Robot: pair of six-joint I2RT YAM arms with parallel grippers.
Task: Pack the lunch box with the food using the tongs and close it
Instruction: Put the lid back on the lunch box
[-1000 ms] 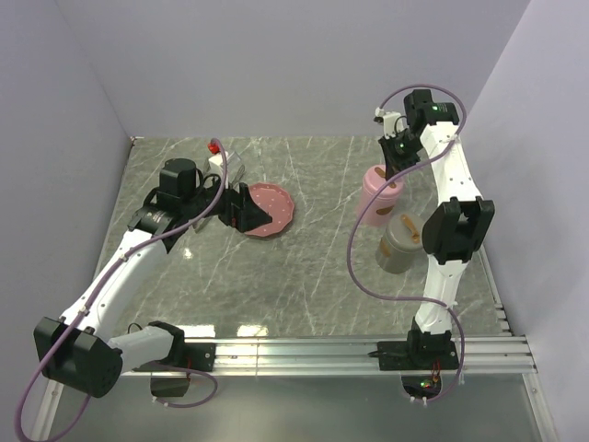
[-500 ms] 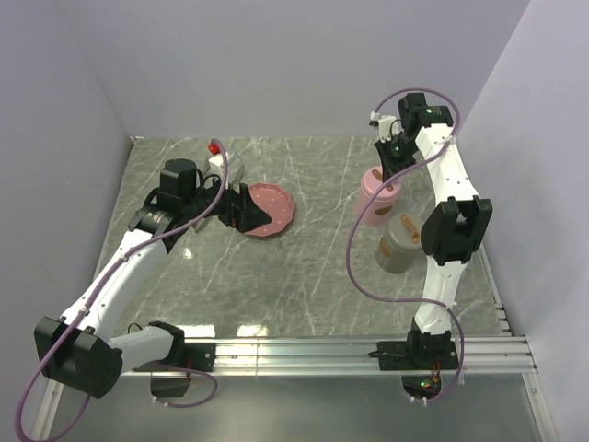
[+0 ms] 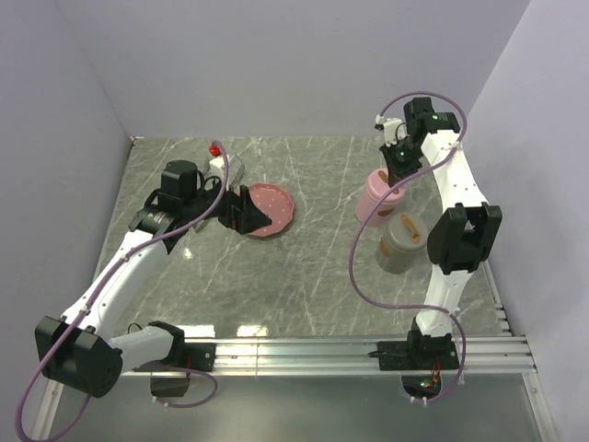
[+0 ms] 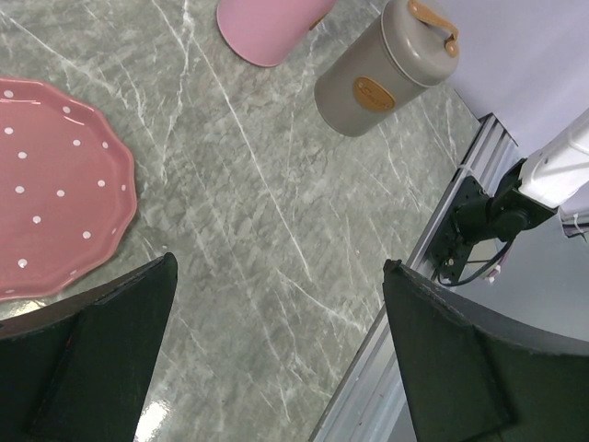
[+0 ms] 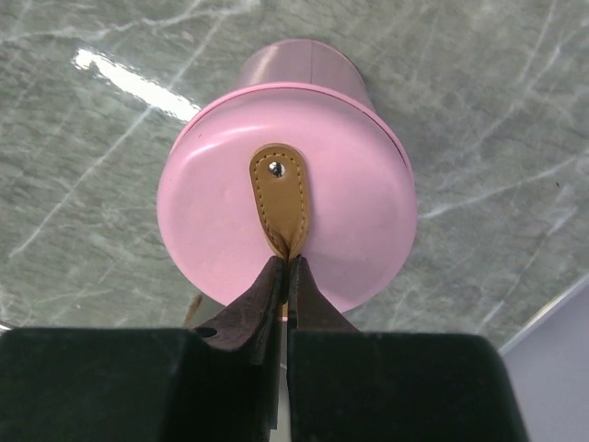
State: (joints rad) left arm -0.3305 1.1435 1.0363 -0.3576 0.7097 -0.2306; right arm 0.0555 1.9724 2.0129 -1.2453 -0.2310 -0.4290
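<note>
The pink tub of the lunch box (image 3: pixel 375 201) stands at the right of the table with its pink lid (image 5: pixel 285 193) on top. My right gripper (image 5: pixel 287 262) is shut on the lid's tan leather strap (image 5: pixel 281 198), pinching its raised loop from above; it also shows in the top view (image 3: pixel 398 168). The olive-grey tub (image 3: pixel 400 244) stands just in front, lid on, and shows too in the left wrist view (image 4: pixel 396 64). My left gripper (image 4: pixel 279 267) hangs open over bare table beside the pink dotted plate (image 4: pixel 55 184). A small red thing and a clear, whitish one show partly hidden behind my left gripper in the top view.
The plate (image 3: pixel 271 210) lies left of centre, and the part I see holds nothing. The pink tub (image 4: pixel 267 23) shows at the top of the left wrist view. A metal rail (image 3: pixel 350 354) runs along the near edge. Walls close in at the back and right.
The right arm's elbow and upper links have swung a little to the right while its gripper stays shut on the strap. The left arm has not moved.
</note>
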